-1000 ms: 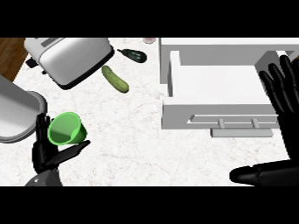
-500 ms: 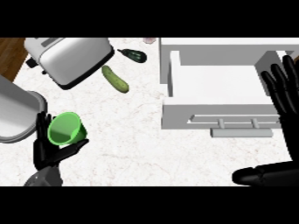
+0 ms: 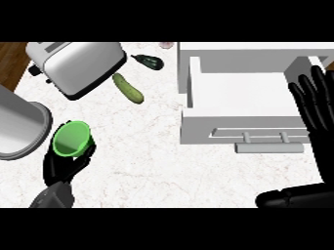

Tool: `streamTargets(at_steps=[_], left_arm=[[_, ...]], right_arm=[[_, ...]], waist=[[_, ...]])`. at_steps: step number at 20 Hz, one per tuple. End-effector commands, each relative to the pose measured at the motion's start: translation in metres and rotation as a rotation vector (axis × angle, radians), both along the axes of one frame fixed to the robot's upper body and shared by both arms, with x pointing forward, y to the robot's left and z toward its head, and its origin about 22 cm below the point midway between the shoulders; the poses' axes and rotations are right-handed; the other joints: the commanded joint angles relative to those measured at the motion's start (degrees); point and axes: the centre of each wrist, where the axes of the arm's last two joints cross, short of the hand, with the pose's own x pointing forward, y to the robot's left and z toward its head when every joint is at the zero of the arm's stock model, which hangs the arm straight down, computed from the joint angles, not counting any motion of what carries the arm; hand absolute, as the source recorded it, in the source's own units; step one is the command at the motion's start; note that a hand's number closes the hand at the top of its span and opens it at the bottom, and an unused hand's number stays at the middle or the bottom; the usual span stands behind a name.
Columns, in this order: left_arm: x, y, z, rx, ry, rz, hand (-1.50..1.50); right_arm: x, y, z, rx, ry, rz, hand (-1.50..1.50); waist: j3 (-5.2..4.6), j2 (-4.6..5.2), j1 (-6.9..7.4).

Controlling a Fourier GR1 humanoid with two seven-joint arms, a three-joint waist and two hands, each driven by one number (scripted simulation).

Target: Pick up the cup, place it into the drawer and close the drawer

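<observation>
A green cup (image 3: 72,138) lies at the counter's left, its mouth facing up toward me. My left hand (image 3: 63,166) sits just below it with its fingers curled round the cup's sides. The white drawer (image 3: 235,127) stands open at the right, its handle (image 3: 267,140) on the front face and its inside bare. My right hand (image 3: 325,105) stays open with fingers straight up along the drawer's right edge.
A silver toaster (image 3: 76,63) lies at the back left. A large grey cylinder (image 3: 8,124) stands right beside the cup on the left. A green cucumber (image 3: 127,88) and a dark vegetable (image 3: 149,61) lie between toaster and drawer.
The left hand and the cup have shifted slightly away from me. The right hand stays where it was.
</observation>
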Motion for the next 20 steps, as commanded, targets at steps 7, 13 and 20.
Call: streamTargets(at_steps=[7, 13, 20], left_arm=[[0.011, 0.005, 0.009, 0.087, -0.125, 0.019, 1.50], [0.016, -0.018, 0.008, 0.075, -0.159, -0.144, 1.50], [0.021, -0.011, 0.024, 0.095, -0.257, -0.198, 1.50]], right_arm=[[0.002, -0.007, -0.013, 0.012, 0.001, -0.016, -1.50], [0.005, -0.018, 0.023, 0.003, -0.026, 0.004, -1.50], [-0.006, -0.004, -0.007, -0.004, 0.017, -0.017, -1.50]], waist=[[0.04, -0.02, 0.19], [0.03, -0.07, 0.13], [0.08, -0.28, 0.55]])
